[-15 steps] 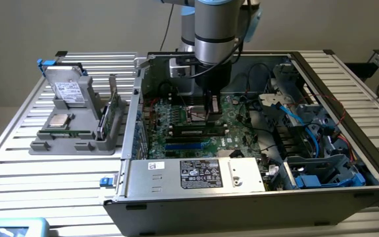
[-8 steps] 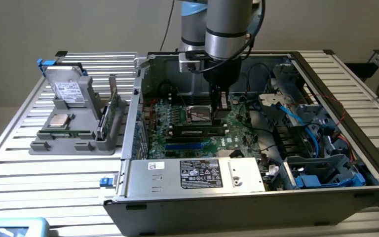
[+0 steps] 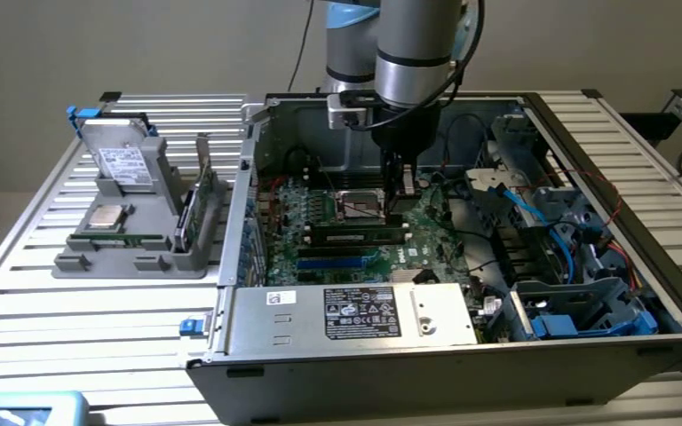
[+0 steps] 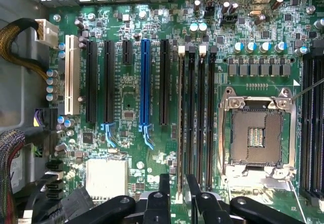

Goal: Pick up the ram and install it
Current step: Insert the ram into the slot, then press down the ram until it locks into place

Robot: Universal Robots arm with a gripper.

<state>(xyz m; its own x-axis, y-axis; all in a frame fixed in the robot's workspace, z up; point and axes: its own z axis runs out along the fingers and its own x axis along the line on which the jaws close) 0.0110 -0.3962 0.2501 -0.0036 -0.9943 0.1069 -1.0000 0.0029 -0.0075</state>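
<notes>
Risks first: could flex the green motherboard (image 4: 121, 90) within the sheet-metal case (image 3: 376, 382) if pressed off-centre; could leave the ram (image 4: 180, 128) half seated, white latch (image 4: 181, 49) unclosed, if pushed at one end alone. Stands edge-on in the memory slot farthest from the bare processor socket (image 4: 255, 133): thin, rigid, flat-sided. Straddles its near end with gripper (image 4: 178, 178) part open, matte black fingers (image 4: 164, 188) just clear, apparently gripping nothing.
</notes>
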